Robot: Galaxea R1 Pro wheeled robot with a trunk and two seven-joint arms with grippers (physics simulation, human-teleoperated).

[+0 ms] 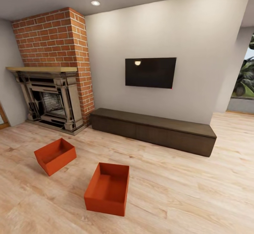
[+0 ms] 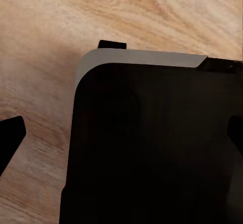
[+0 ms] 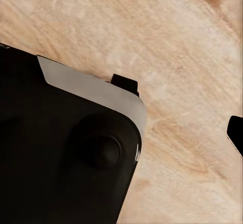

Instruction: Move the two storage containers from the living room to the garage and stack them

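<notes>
Two orange-red open-top storage containers rest on the living room's light wood-plank floor (image 1: 183, 191). One container (image 1: 55, 155) lies at the left, in front of the fireplace. The other container (image 1: 107, 188) sits nearer to me, a little left of centre. Both are upright and empty. My left gripper (image 2: 121, 138) hangs open over the robot's dark base (image 2: 152, 148), one fingertip (image 2: 11, 133) showing against the planks. My right gripper (image 3: 121, 138) is also open, with one fingertip (image 3: 236, 133) at the picture's edge. Both grippers hold nothing and are far from the containers.
A brick fireplace (image 1: 53, 72) stands at the back left. A long dark low cabinet (image 1: 151, 130) runs along the cream wall under a wall TV (image 1: 150, 72). An opening with plants outside (image 1: 247, 75) is at the right. Open wood floor surrounds the containers.
</notes>
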